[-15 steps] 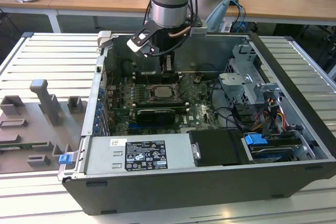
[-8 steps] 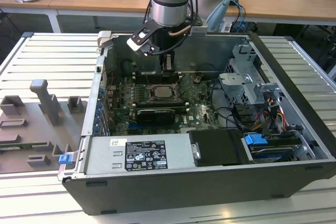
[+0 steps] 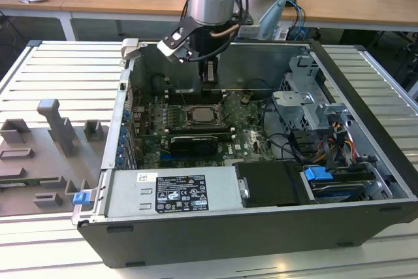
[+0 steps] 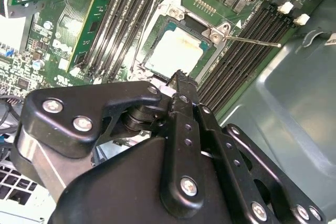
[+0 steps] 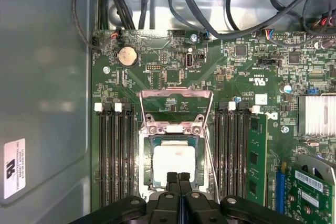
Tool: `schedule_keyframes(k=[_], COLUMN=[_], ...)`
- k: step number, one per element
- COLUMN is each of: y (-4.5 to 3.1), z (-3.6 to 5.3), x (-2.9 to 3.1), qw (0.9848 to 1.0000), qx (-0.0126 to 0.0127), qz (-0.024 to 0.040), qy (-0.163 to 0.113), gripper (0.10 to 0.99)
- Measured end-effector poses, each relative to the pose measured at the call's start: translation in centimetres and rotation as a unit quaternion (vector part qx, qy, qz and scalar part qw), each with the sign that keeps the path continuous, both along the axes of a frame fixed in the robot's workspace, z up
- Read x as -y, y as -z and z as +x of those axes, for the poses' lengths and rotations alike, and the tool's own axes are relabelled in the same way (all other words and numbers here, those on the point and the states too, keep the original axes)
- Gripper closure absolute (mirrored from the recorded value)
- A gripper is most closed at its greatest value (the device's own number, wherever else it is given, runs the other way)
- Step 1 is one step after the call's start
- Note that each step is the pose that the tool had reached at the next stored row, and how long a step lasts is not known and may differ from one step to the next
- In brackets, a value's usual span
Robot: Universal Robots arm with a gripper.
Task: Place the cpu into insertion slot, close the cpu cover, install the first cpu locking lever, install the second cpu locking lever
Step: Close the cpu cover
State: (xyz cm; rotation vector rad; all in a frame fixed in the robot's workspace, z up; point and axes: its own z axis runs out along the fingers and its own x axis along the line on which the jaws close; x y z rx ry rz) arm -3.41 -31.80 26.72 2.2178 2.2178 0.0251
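Exterior view raised, looking down into the open computer case [image 3: 228, 240], first wrist view straight down on the motherboard [image 5: 168, 74], second wrist view slanted, close, both wrist views sharing the cpu [image 5: 173, 162] [image 4: 176, 51].

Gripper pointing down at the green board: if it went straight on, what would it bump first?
Most likely the cpu sitting in the insertion slot. The gripper hangs over the cpu's edge, so it might catch the slot's metal rim instead; depth is hard to judge.
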Motion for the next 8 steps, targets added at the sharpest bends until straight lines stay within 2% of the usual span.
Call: schedule_keyframes(k=[8], y=[-0.73], z=[0.00], x=[0.00], qw=[1.0000], qx=[0.0000], qz=[0.0000], qy=[0.000], gripper=[0.980])
